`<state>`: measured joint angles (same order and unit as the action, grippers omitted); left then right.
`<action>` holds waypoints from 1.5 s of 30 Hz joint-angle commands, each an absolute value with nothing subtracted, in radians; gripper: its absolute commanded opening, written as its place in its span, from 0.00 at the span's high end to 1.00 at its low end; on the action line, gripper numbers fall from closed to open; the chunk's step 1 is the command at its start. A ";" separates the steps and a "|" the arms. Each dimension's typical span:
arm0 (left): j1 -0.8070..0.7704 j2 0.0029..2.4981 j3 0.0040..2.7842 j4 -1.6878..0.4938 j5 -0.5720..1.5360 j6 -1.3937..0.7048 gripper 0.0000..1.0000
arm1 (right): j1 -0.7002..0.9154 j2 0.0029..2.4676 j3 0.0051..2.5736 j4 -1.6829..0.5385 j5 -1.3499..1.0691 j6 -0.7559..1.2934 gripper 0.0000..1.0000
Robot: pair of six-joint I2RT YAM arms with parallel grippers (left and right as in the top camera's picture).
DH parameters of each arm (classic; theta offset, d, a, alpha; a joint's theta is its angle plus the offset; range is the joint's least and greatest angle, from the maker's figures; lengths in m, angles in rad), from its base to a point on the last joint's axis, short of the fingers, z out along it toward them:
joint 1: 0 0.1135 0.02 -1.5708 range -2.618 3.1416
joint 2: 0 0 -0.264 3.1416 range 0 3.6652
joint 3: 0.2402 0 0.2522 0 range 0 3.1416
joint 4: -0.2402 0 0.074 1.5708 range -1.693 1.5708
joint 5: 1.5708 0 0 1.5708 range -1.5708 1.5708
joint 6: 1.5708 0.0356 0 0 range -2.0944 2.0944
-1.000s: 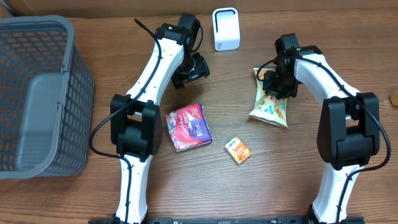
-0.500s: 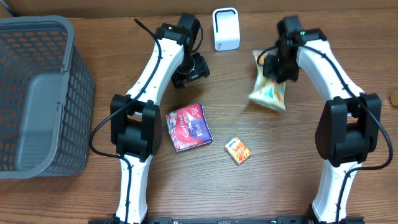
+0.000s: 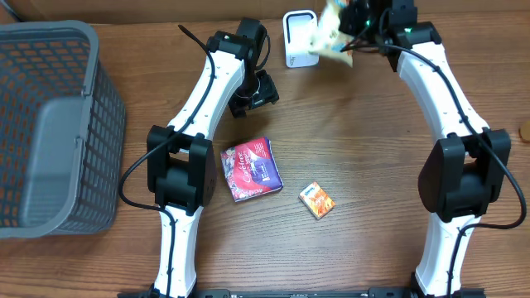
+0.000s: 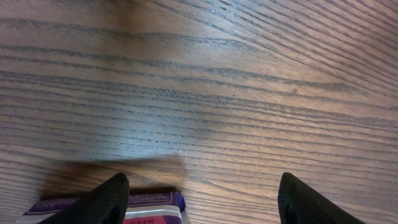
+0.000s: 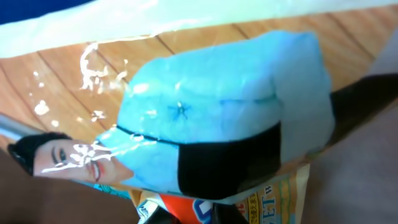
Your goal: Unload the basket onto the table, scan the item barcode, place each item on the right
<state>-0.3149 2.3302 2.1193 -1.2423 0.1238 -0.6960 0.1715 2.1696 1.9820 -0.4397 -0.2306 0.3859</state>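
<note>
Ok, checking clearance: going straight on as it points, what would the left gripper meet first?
Probably the bare wooden table. The purple packet sits back by the left gripper, not ahead.

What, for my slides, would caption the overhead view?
Right end effector holds a snack packet at the white scanner; left end effector hovers open over the table.

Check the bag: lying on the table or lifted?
Lifted. The right pincer holds the bag up at the scanner, overlapping it.

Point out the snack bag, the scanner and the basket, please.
snack bag (image 3: 328, 40): overhead view, its blurred middle.
scanner (image 3: 296, 43): overhead view, white left part.
basket (image 3: 103, 141): overhead view, right mesh wall.
</note>
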 commanded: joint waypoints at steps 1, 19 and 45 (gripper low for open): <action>-0.324 2.317 2.128 -1.245 0.128 -0.673 0.31 | 0.216 2.172 2.009 -0.363 -0.206 0.400 0.96; -0.330 2.317 2.128 -1.226 0.128 -0.674 0.36 | 0.331 2.360 2.012 -0.124 0.016 0.227 0.96; -0.330 2.317 2.128 -1.227 0.128 -0.673 0.33 | 0.265 2.246 2.012 -0.013 0.055 0.235 0.96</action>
